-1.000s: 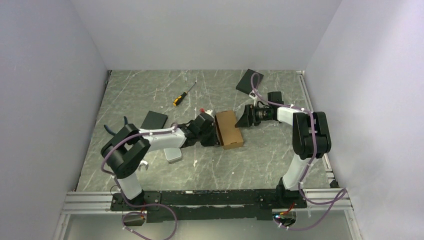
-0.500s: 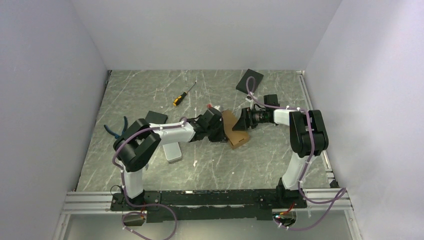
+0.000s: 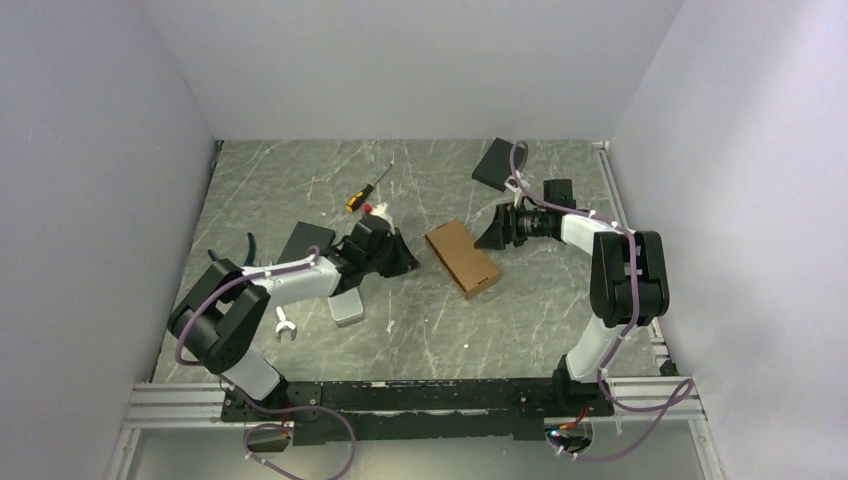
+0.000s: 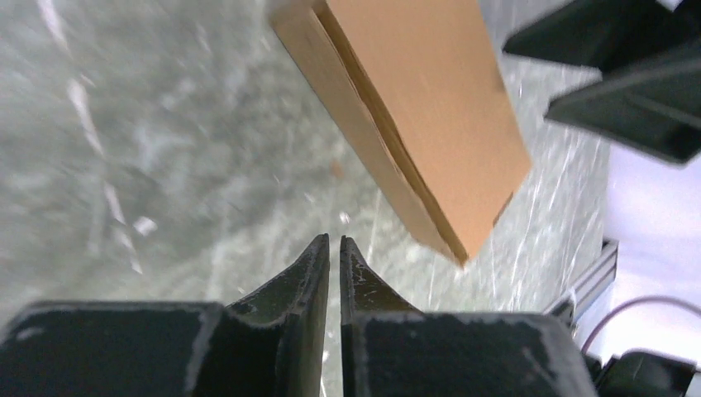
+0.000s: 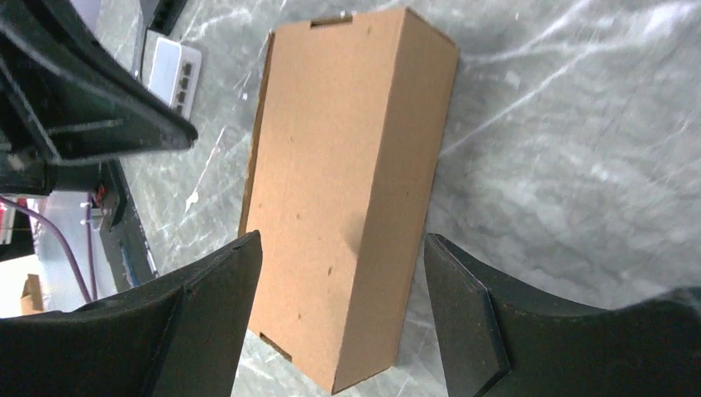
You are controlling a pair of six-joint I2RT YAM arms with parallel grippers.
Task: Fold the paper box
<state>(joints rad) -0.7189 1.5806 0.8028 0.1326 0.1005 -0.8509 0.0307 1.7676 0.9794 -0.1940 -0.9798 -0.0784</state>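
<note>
The paper box (image 3: 462,258) is a closed tan carton lying flat and diagonal on the marbled table, with nothing holding it. My left gripper (image 3: 402,263) rests just to its left, apart from it. In the left wrist view its jaws (image 4: 335,241) stand almost together with only a thin slit and nothing between them, and the box (image 4: 422,107) lies ahead. My right gripper (image 3: 490,232) hovers at the middle of the box's right long side. In the right wrist view it (image 5: 343,238) is open wide, and the box (image 5: 347,182) shows between the fingers without touching them.
A yellow-handled screwdriver (image 3: 366,189) lies at the back. One black slab (image 3: 498,162) sits at the back right, another (image 3: 306,241) beside the left arm. A grey tin (image 3: 346,307), blue pliers (image 3: 232,256) and a small white piece (image 3: 284,326) lie on the left. Walls close in three sides.
The left gripper has pulled back to the left, off the box, and its jaws have parted a hair. The box has turned diagonal and lies free. The right gripper has backed off slightly.
</note>
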